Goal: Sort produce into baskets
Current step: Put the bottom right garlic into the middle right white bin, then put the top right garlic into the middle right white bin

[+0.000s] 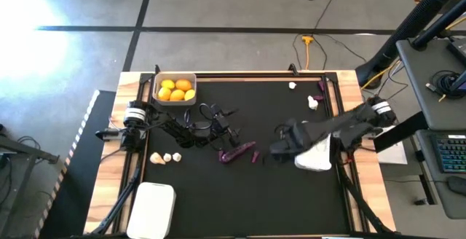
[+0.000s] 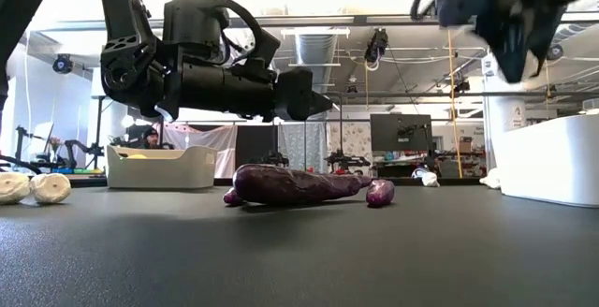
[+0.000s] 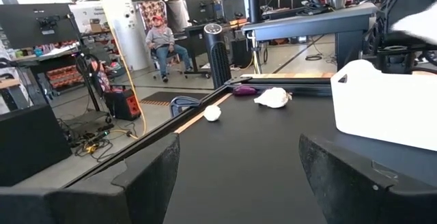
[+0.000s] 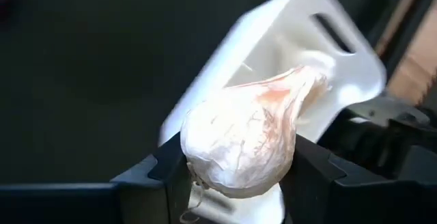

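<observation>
The right gripper [image 4: 239, 173] is clenched on a garlic bulb [image 4: 242, 142], held between its two fingers directly above a white basket [image 4: 300, 39] at the right side of the surface [image 1: 240, 195]. The left gripper [image 1: 227, 131] hangs with its fingers apart and nothing between them, just above the eggplant [image 1: 238, 152] near the centre. Three more garlic bulbs [image 1: 166, 157] lie at the left. Citrus fruits [image 1: 177, 89] fill the far-left basket [image 1: 175, 100]. A third basket [image 1: 151, 208] sits at the near-left corner.
</observation>
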Controlling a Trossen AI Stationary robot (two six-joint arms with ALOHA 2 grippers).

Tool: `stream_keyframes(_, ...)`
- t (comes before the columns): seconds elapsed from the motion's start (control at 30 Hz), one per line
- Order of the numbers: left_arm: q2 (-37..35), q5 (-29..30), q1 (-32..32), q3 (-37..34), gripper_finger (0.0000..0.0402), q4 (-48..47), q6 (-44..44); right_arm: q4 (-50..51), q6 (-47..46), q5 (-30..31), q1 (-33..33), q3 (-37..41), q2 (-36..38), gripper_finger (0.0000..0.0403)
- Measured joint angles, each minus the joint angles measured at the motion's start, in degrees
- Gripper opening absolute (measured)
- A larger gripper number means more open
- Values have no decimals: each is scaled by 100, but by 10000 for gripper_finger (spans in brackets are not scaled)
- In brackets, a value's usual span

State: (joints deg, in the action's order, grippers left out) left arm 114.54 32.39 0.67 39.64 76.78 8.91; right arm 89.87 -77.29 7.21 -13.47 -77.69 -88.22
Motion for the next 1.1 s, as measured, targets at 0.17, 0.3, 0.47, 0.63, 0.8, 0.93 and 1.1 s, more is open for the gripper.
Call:
stream_keyframes(0.17, 0, 1, -2, 0, 283, -35, 7, -47, -356, 32, 647, 845, 524, 171)
stream_keyframes(0.3, -2, 2, -1, 0, 283, -88, 142, -441, -704, 28, 801, 1601, 808, 171)
stream_keyframes(0.47, -2, 2, -1, 0, 283, -112, 253, -1692, -912, -195, 800, 2451, 1020, 171)
stream_keyframes(0.63, -2, 3, -2, 0, 283, -108, 264, -1871, -768, -212, 800, 2830, 1009, 186)
stream_keyframes(0.8, -2, 5, 0, 0, 283, -100, 264, -1840, -665, -224, 800, 2856, 1022, 220)
stream_keyframes(0.93, -2, 6, -1, 0, 283, -92, 264, -1809, -412, -263, 809, 2585, 1022, 253)
stream_keyframes(1.1, -2, 6, -1, 0, 283, -92, 264, -1585, -125, -268, 948, 1987, 1022, 286)
